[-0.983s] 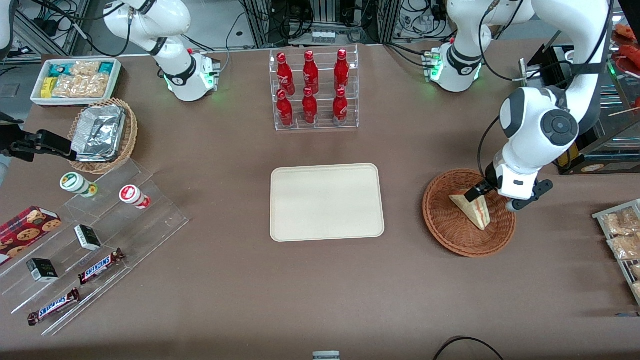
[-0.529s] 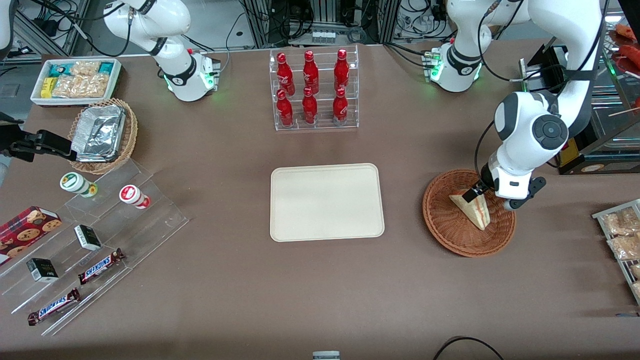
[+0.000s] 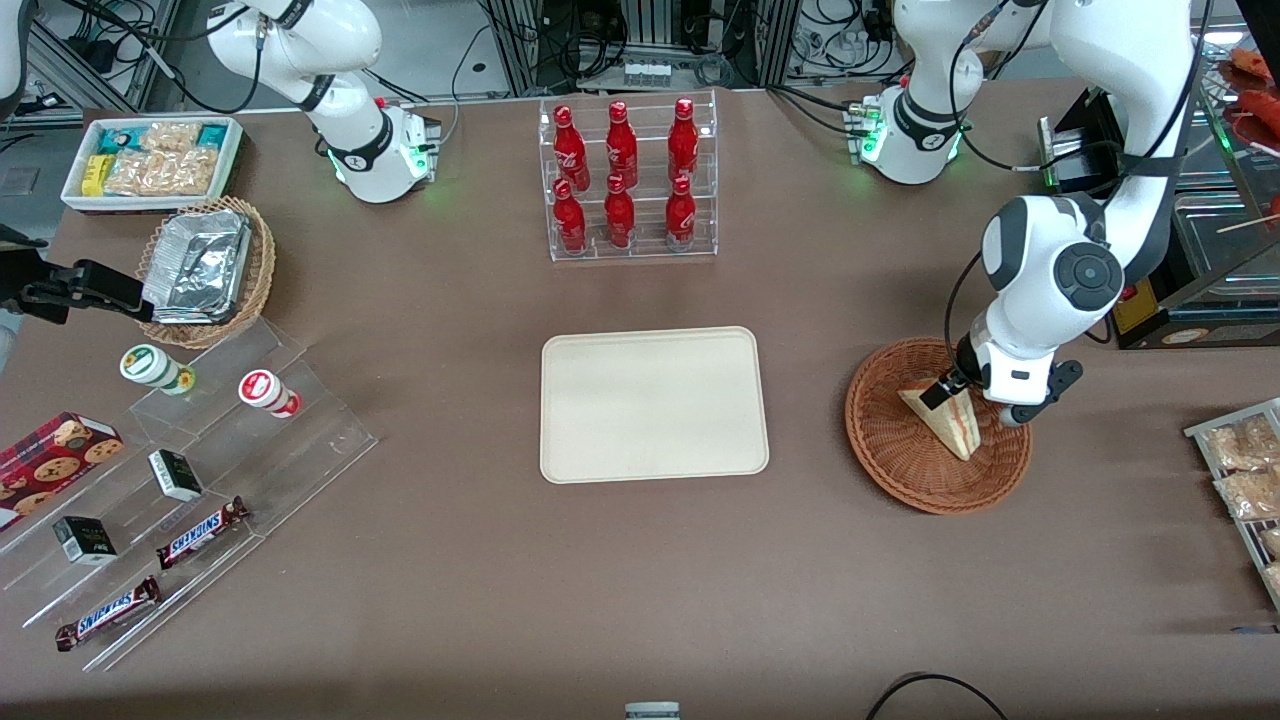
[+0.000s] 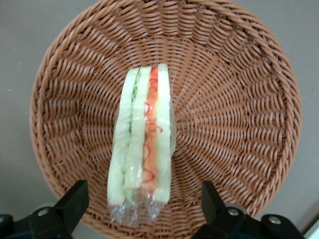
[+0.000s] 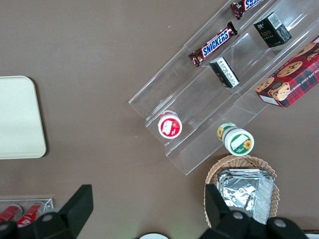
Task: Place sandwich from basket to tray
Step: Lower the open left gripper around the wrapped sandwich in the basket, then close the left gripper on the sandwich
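The sandwich [image 3: 948,421], a wrapped wedge with red and green filling, lies in the reddish-brown wicker basket [image 3: 893,466] toward the working arm's end of the table. In the left wrist view the sandwich [image 4: 143,144] lies on its edge in the basket [image 4: 239,99]. My left gripper [image 3: 977,404] is open and hangs just above the sandwich, its fingers [image 4: 74,199] standing apart on either side of the wrapped end, not touching it; it also shows in the left wrist view [image 4: 142,196]. The cream tray [image 3: 655,405] lies bare at mid-table.
A clear rack of red bottles [image 3: 625,180] stands farther from the camera than the tray. Bagged snacks [image 3: 1240,465] lie on a rack at the working arm's table edge. A tan basket with foil containers [image 3: 205,270] and a clear stepped display [image 3: 190,480] are toward the parked arm's end.
My left arm's wrist has come down a little over the basket. The sandwich has not moved.
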Motion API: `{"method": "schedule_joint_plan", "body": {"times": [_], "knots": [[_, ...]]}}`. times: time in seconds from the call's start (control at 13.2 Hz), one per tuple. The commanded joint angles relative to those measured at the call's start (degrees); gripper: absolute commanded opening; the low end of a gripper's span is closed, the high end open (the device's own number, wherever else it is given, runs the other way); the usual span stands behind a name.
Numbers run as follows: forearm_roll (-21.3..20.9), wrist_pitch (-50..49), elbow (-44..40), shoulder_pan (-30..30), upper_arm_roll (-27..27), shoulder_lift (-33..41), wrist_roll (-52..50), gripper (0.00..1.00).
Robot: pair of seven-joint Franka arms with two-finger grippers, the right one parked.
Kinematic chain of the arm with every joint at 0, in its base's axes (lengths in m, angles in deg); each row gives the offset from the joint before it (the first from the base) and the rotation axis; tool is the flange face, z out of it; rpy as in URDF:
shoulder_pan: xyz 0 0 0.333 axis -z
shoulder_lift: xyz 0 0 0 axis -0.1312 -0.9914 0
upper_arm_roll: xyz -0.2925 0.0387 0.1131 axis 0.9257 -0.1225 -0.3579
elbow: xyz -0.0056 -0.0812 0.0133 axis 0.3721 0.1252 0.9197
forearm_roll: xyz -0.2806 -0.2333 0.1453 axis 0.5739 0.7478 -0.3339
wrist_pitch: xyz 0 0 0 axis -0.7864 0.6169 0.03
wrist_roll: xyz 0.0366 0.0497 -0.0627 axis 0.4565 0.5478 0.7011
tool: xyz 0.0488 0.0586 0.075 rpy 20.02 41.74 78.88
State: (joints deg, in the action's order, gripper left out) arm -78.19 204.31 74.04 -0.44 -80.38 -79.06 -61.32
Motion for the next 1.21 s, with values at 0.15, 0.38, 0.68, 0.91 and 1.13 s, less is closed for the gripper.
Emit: {"method": "schedule_joint_plan", "body": {"times": [0.15,0.38,0.68,0.91,1.13], "knots": [[-1.3,4.1,0.4,0.0,-0.3,-2.6,-1.5,1.00],[-1.3,5.2,0.6,-0.1,-0.4,-3.8,-1.6,1.00],[-1.3,4.1,0.5,-0.1,-0.4,-4.0,-1.6,0.19],[-1.2,-0.3,-0.4,-0.1,-0.5,-3.2,-1.3,0.00],[-1.2,-10.9,-5.7,0.0,-0.5,-1.5,2.7,0.00]]}}
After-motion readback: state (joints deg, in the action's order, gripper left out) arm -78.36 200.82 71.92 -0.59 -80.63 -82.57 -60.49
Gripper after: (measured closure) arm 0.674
